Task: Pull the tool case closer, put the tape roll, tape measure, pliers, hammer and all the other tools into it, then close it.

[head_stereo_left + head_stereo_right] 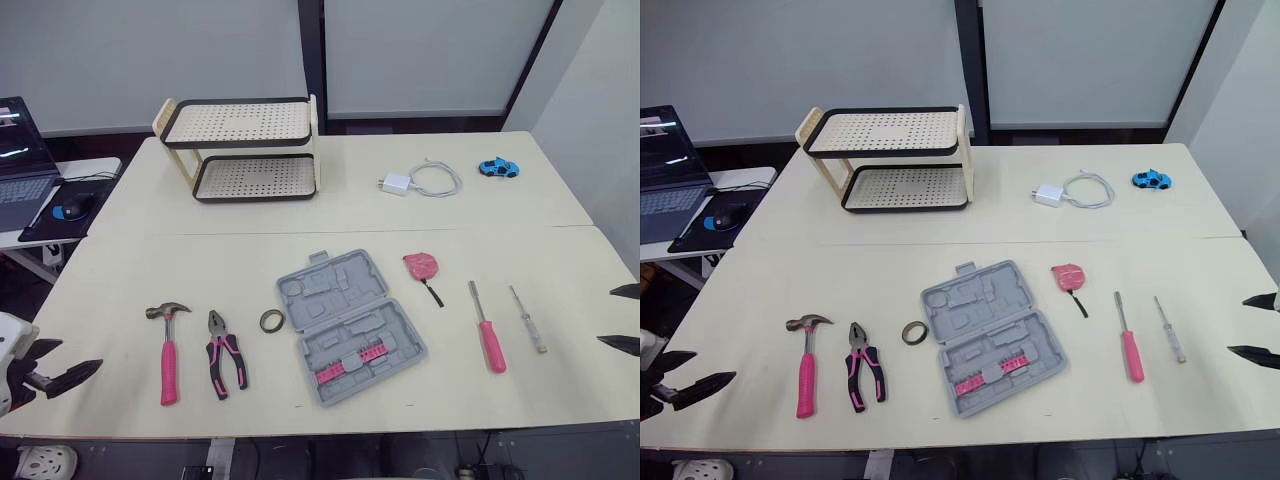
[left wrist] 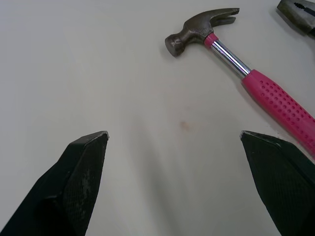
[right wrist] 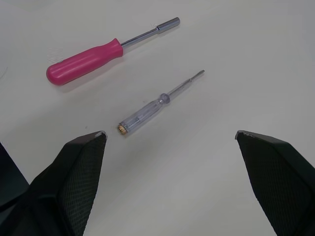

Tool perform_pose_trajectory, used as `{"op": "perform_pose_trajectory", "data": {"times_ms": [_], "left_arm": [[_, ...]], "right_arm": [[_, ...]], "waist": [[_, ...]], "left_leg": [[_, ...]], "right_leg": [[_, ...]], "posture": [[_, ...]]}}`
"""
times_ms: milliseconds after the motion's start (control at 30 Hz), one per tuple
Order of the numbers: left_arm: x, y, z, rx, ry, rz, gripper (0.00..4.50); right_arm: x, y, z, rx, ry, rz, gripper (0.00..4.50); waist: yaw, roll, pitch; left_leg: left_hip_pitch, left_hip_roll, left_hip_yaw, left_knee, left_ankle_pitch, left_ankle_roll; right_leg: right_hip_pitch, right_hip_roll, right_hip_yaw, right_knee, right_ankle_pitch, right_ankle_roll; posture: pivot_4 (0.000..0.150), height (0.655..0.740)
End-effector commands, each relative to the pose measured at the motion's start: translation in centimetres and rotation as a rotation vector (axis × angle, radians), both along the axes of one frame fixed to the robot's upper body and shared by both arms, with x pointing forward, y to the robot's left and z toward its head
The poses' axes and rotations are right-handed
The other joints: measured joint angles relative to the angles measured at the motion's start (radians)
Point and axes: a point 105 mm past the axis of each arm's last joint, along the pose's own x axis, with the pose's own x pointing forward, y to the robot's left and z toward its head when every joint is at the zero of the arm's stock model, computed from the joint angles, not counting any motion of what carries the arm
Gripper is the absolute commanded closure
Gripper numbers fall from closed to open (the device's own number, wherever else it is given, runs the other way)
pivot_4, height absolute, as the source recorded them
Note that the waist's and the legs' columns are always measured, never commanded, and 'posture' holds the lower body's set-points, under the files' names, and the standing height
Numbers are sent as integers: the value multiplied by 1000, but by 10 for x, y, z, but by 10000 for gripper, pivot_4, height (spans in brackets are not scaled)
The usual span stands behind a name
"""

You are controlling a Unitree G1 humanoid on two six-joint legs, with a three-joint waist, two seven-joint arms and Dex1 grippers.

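Gaping wide apart and empty, the left jaws are hovering over the near-left corner of the tabletop (image 1: 110,270), with the hammer (image 2: 231,56) lying just ahead of them, its pink handle pointing toward the near edge. The right jaws are likewise standing wide apart and empty at the right edge, with the clear-handled tester (image 3: 160,101) lying just ahead of them and the pink screwdriver (image 3: 98,54) lying beside it, apart from it. Toward the middle from the hammer, the pliers (image 1: 221,343) are lying near it, and the tape roll (image 1: 271,330) is sitting between the pliers and the tool case (image 1: 348,326). The grey case is lying open and skewed at the middle, near the near edge. The tape measure (image 1: 421,265) is resting just beside its right side. Along the far edge, a two-tier rack (image 1: 240,122), a charger with cable (image 1: 396,184) and a blue toy car (image 1: 498,168) are sitting well apart.
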Motion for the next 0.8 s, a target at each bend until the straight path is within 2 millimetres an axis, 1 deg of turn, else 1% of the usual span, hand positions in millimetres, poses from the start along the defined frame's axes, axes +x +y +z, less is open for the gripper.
{"op": "perform_pose_trajectory", "data": {"times_ms": [33,300,467,533,633,800], "left_arm": [[0,4,15,30,-29,-3,274],[-5,0,15,11,-45,6,274],[-7,-4,15,35,-61,2,274],[-4,-15,15,25,-72,-25,274],[5,-40,12,-8,-90,-87,274],[22,-97,13,-96,-129,-229,274]], "right_arm": [[2,0,13,-14,-52,4,0],[4,5,15,-12,-68,7,0],[4,1,15,-48,-73,0,0],[7,5,20,-39,-102,-3,0],[14,21,26,14,-135,12,0],[23,55,31,107,-150,66,0]], "waist": [[0,0,0],[1,0,0],[2,0,0],[2,0,0],[5,0,0],[14,0,0]], "left_leg": [[0,0,0,0,0,0],[0,0,0,0,0,0],[0,0,0,0,0,0],[0,0,0,0,0,0],[0,1,1,0,0,0],[0,3,0,0,0,0]], "right_leg": [[0,0,0,0,0,0],[0,0,0,0,0,0],[0,0,0,0,0,0],[0,0,0,0,0,0],[0,-1,1,0,0,0],[1,-1,0,0,0,0]], "posture": [[1500,7400],[1500,7400],[1500,7400],[1500,7400],[1500,7400],[1500,7400]]}}
